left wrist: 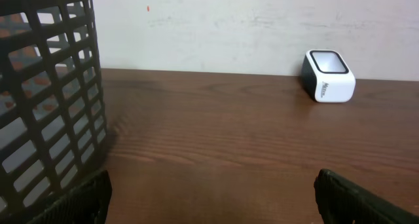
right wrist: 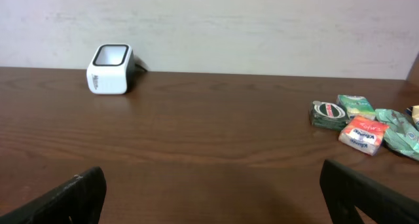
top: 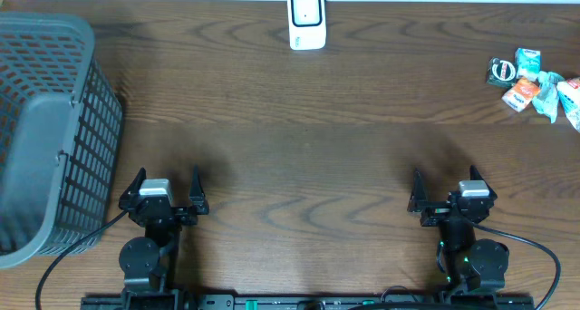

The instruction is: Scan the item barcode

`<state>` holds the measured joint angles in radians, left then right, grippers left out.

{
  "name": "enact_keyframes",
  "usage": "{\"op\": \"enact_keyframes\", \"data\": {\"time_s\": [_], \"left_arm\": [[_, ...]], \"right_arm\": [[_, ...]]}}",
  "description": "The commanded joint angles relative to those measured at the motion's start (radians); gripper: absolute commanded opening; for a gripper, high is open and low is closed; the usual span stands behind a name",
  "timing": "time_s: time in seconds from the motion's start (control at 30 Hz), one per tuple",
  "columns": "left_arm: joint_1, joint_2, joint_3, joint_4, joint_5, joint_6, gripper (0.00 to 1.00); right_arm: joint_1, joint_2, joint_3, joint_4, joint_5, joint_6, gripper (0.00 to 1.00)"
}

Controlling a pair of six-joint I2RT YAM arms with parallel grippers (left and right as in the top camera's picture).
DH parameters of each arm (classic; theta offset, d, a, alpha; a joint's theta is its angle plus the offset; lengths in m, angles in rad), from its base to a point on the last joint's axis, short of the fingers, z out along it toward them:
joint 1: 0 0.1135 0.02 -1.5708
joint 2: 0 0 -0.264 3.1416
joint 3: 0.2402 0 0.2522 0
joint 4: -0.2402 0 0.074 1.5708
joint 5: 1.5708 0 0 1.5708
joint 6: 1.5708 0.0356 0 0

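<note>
A white barcode scanner (top: 306, 19) with a dark window stands at the table's far edge, centre; it shows too in the left wrist view (left wrist: 328, 76) and the right wrist view (right wrist: 110, 69). Several small packaged items (top: 536, 83) lie in a pile at the far right (right wrist: 363, 123). My left gripper (top: 165, 190) rests near the front left, open, with bare wood between its fingers (left wrist: 72, 201). My right gripper (top: 448, 193) sits near the front right, also open and holding nothing, well short of the items.
A dark grey mesh basket (top: 50, 129) fills the left side of the table, close beside the left gripper (left wrist: 46, 99). A pale wall runs behind the table's far edge.
</note>
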<state>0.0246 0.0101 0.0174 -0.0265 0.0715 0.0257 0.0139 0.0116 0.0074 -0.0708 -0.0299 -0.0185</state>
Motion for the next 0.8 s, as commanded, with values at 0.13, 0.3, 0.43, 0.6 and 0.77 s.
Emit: {"op": "enact_keyframes", "data": {"time_s": [0.13,0.3,0.43,0.6,0.77], "left_arm": [[0.002,-0.006,-0.013,-0.040,0.007,-0.008,0.98],[0.002,-0.006,-0.013,-0.040,0.007,-0.008,0.98],[0.002,-0.006,-0.013,-0.040,0.007,-0.008,0.98],[0.002,-0.006,-0.013,-0.040,0.007,-0.008,0.98],[0.002,-0.006,-0.013,-0.040,0.007,-0.008,0.98]], "right_arm": [[-0.007,-0.006,-0.002,-0.004,0.001,0.006,0.99],[-0.007,-0.006,-0.002,-0.004,0.001,0.006,0.99],[-0.007,-0.006,-0.002,-0.004,0.001,0.006,0.99],[-0.007,-0.006,-0.002,-0.004,0.001,0.006,0.99],[-0.007,-0.006,-0.002,-0.004,0.001,0.006,0.99]]}}
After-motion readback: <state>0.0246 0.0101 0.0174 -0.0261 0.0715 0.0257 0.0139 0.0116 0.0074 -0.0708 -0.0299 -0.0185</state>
